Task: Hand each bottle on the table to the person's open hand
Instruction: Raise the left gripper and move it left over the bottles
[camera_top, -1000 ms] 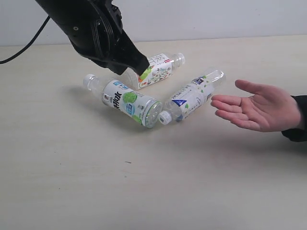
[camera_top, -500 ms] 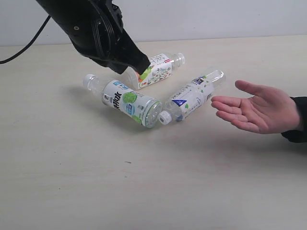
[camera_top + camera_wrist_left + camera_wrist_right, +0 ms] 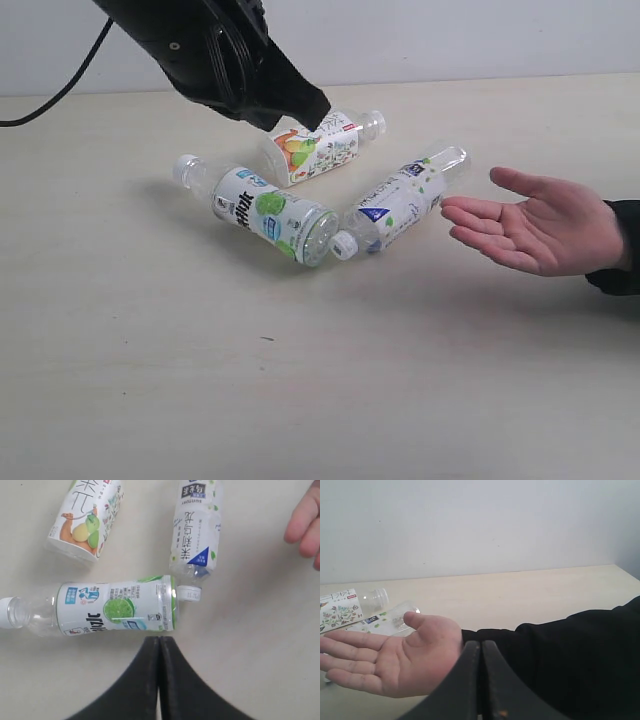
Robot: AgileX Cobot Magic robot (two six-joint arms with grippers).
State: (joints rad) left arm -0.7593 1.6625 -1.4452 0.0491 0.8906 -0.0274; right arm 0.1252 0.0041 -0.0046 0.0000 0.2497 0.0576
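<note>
Before the bottles [image 3: 272,214] — wide open table [image 3: 300,400].

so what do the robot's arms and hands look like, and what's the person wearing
The left arm is bulky and glossy black, with a thin black cable running off it. The robot's left hand and right hand each have two smooth black fingers tapering to a narrow tip. No markings show. The person's hand comes out of a black long sleeve.
</note>
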